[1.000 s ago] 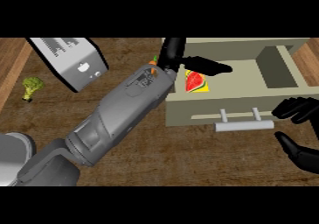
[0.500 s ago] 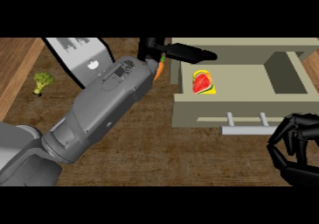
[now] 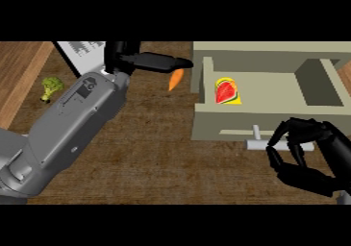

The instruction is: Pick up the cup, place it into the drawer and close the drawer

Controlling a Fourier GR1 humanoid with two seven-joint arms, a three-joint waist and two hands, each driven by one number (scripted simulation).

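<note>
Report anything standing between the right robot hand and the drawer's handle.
Nothing visible does. The black right robot hand is at the pale bar handle on the open beige drawer's front, covering the handle's right part. The orange carrot lies on the counter left of the drawer, off that path.

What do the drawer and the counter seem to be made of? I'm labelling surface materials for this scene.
The drawer looks like painted wood or board: flat, matte beige-grey walls with no grain, though the look leaves it open. Its handle seems pale metal, light and smooth. The counter looks like dark wood, streaked brown grain, matte.
</note>
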